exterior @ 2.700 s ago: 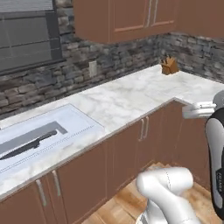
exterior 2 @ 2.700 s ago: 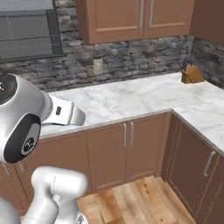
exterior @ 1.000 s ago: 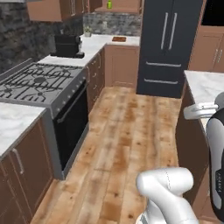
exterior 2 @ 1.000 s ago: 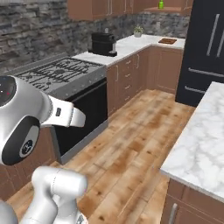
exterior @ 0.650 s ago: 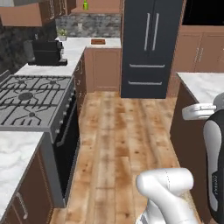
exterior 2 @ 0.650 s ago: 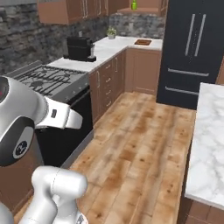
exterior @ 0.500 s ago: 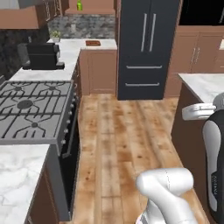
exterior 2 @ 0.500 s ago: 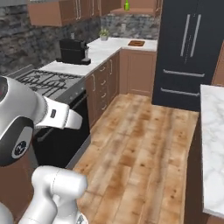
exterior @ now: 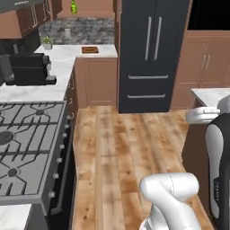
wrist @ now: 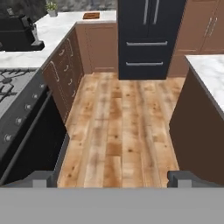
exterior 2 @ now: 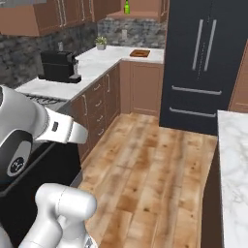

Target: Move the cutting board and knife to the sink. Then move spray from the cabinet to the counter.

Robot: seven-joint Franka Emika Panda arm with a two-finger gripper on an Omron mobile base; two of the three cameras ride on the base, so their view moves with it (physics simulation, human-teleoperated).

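Hand view shows my gripper [wrist: 112, 178] spread wide and empty over the plank floor. I see the small green spray bottle [exterior: 73, 6] on the brown wall cabinet shelf [exterior: 90, 12], so fetching it remains.

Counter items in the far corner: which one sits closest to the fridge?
The small wooden board, lying flat beside the black fridge. The potted plant and black coffee machine stand further left.
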